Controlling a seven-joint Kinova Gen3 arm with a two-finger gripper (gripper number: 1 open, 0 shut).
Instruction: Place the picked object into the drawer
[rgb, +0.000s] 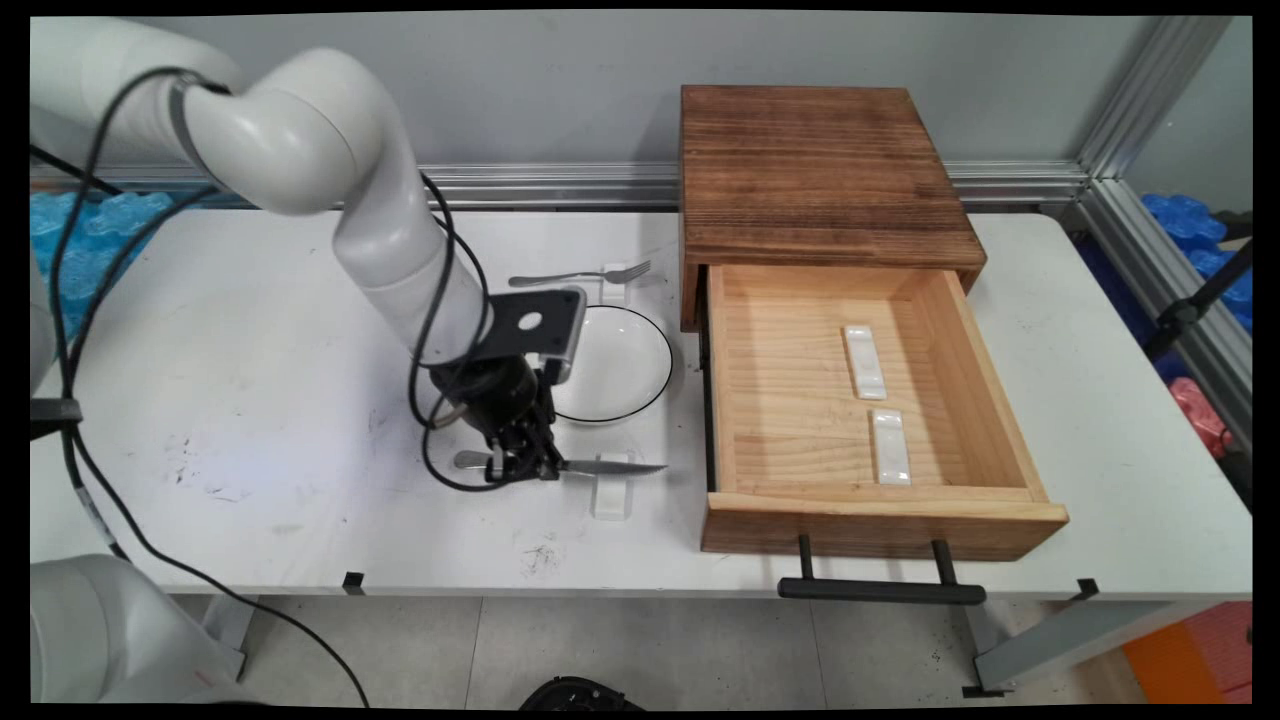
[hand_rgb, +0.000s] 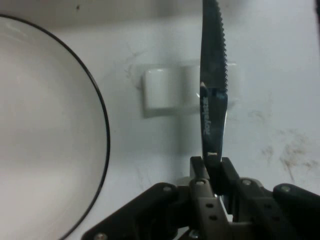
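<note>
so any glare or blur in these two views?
Main view: sharp and evenly lit, edges bowed by the lens. Hand view: soft close up, the black two-finger gripper blurred at the bottom; the serrated steel knife looks dark, and the black-rimmed white plate looks washed out.

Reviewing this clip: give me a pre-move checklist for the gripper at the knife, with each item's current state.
1. Gripper shut on the knife: ok.
2. Blade is held above the white rest: ok.
3. Knife apart from the plate: ok.
4. Drawer pulled open: ok.
5. Two white rests inside the drawer are unoccupied: ok.
6. Firmness of grip: cannot tell.
</note>
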